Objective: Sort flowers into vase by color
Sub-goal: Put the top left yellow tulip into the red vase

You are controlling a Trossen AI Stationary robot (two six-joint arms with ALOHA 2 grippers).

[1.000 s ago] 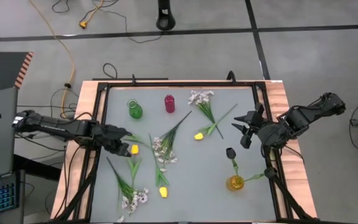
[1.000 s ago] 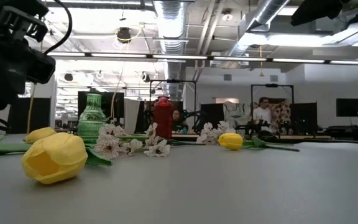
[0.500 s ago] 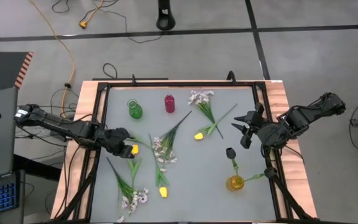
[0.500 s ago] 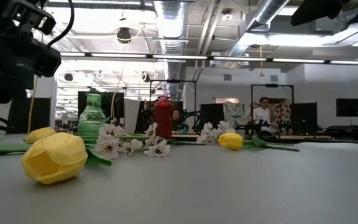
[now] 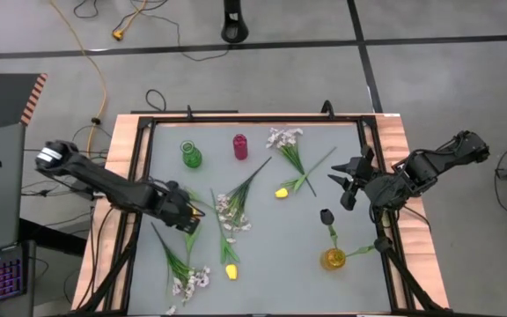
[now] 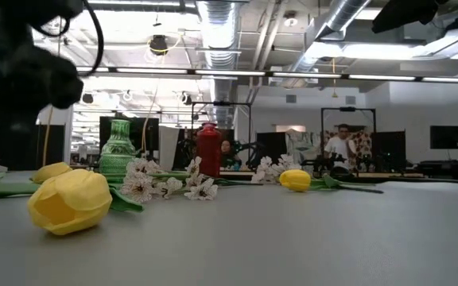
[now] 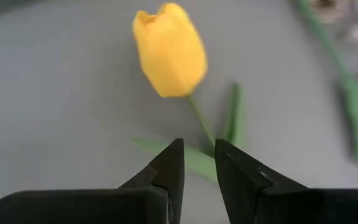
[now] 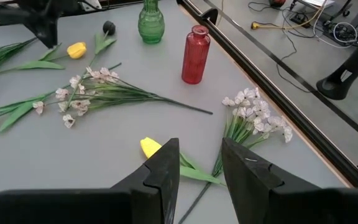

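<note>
My left gripper (image 5: 186, 218) is open and points down over a yellow tulip at the table's left. In the left wrist view its fingertips (image 7: 199, 152) stand on either side of the green stem (image 7: 201, 124), just below the yellow head (image 7: 169, 50); the tulip lies flat on the table. My right gripper (image 5: 345, 188) hovers open over the table's right side. Also lying on the table are a yellow tulip (image 5: 282, 192), another (image 5: 231, 271), and white sprays (image 5: 230, 211), (image 5: 284, 138), (image 5: 190, 282). A dark tulip (image 5: 326, 216) stands in the amber vase (image 5: 333, 258).
A green vase (image 5: 191, 156) and a red vase (image 5: 240, 146) stand upright near the far edge. A black frame (image 5: 253, 117) rims the table. Bare tabletop lies between the middle flowers and the amber vase. People show in the room beyond (image 6: 342, 143).
My left gripper has come down over the yellow tulip, which it now hides in the high view. The arm's elbow has swung up. The flowers and my right arm have kept still.
</note>
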